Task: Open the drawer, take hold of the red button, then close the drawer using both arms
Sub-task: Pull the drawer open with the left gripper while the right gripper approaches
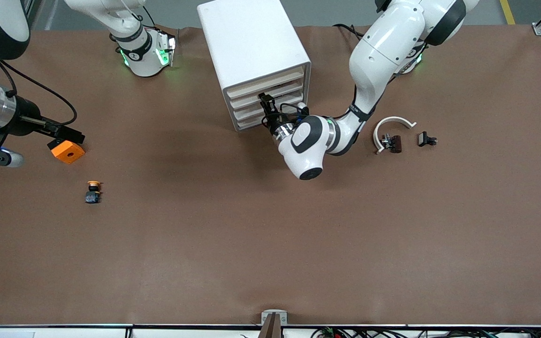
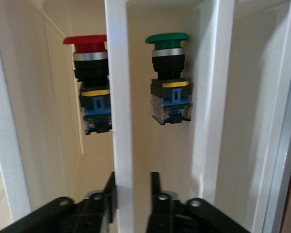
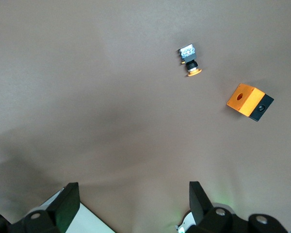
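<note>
Left gripper [image 2: 133, 194]: we find it at the front of the white drawer cabinet [image 1: 251, 51], fingers drawn narrow on either side of a white vertical bar [image 2: 120, 111] of a drawer front; we cannot confirm that both pads touch it. Right gripper [image 3: 131, 201]: we find it raised over the right arm's end of the table, jaws wide and holding nothing; that arm waits.

Surface: we see a brown mat covering the table [image 1: 270, 244], with grey floor along the top of the front view and a pale rail with cables along the edge nearest the front camera.

Task object: we see the button [image 2: 89, 87] in the left wrist view, inside the cabinet, partly hidden by the white bar. It has a flat round red cap, a silver collar, a black neck and a blocky blue-and-grey body with a yellow band.

Containers: the cabinet stands between the arm bases, its stacked cream drawer fronts facing the front camera. A green-capped button [image 2: 169, 77] of the same build sits in the compartment next to the red one.

Loose items: toward the right arm's end lie an orange cube [image 1: 67, 151] and, nearer the front camera, a yellow-capped button [image 1: 93, 191]. Toward the left arm's end lie a white curved piece [image 1: 392, 129], a dark part [image 1: 391, 143] inside its arc, and a small black part [image 1: 426, 139] beside it.
</note>
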Available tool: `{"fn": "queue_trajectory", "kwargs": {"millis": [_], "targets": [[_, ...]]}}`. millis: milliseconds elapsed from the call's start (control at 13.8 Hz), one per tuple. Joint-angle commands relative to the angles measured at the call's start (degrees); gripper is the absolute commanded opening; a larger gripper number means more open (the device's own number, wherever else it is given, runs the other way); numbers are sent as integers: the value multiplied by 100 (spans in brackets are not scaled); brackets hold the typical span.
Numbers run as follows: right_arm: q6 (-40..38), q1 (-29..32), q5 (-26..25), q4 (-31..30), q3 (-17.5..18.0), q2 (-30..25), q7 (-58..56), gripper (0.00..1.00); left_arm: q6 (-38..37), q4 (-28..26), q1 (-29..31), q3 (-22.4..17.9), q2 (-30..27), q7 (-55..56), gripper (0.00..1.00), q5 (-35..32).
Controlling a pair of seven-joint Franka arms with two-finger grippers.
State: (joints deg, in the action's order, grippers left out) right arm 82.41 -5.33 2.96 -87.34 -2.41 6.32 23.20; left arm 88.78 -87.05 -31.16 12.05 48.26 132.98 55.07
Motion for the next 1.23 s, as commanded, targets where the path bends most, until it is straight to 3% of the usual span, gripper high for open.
{"fn": "queue_trajectory", "kwargs": {"millis": [0,217,578,722,1155], "targets": [[-85,-116,-59,112,4,45,149,100,-36,56,-22,-19,60,70,21,74],[-76,-170,-16,121,13,45,543,100,-28,74,13,-19,60,79,10,74],[-6,-722,64,112,21,53,2028,100,-28,118,188,-89,52,299,10,13],[47,-916,371,112,13,132,2678,100,-10,126,268,-124,52,281,10,-5],[196,-1794,389,95,13,238,4015,100,112,460,347,-353,95,211,10,21]]}}
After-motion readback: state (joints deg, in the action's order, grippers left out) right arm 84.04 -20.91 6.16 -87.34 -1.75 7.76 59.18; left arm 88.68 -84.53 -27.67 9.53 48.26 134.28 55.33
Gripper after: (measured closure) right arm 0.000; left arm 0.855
